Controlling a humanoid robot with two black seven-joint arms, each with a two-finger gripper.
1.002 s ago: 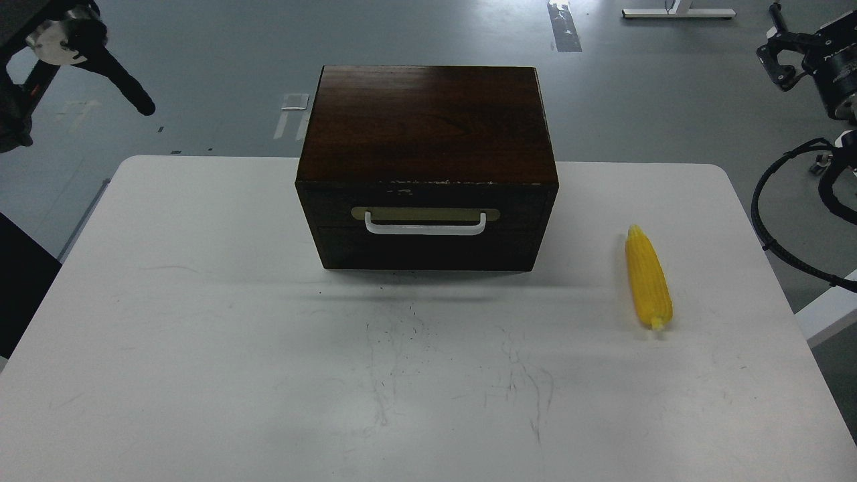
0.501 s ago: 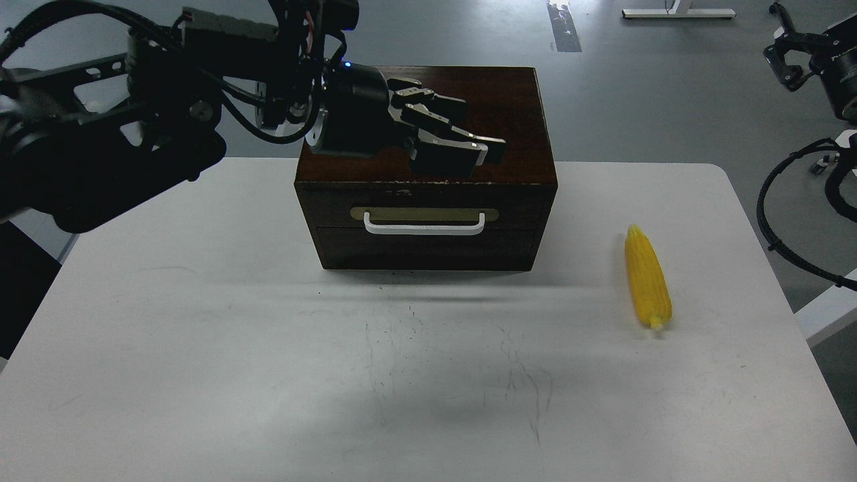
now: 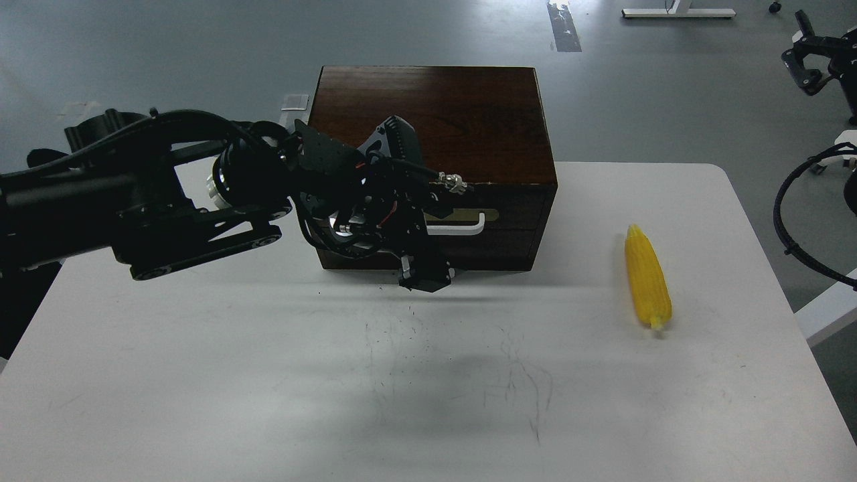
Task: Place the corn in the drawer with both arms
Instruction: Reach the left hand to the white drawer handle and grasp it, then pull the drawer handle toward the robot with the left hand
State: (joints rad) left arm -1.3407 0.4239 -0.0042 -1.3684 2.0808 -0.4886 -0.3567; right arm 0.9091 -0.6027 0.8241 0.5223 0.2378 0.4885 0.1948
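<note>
The corn (image 3: 647, 278) lies on the white table (image 3: 201, 375) at the right of the frame, pointed end toward the top, well apart from the dark wooden box (image 3: 428, 127) at centre. The drawer (image 3: 515, 221) in the box's front is closed, its white handle (image 3: 465, 226) partly hidden. The left arm (image 3: 134, 207) reaches in from the left edge, its left gripper (image 3: 423, 278) pointing down in front of the drawer face; whether its fingers are spread or closed cannot be told. At the upper right corner only dark parts of the right arm (image 3: 820, 57) show, and its gripper's state cannot be told
</note>
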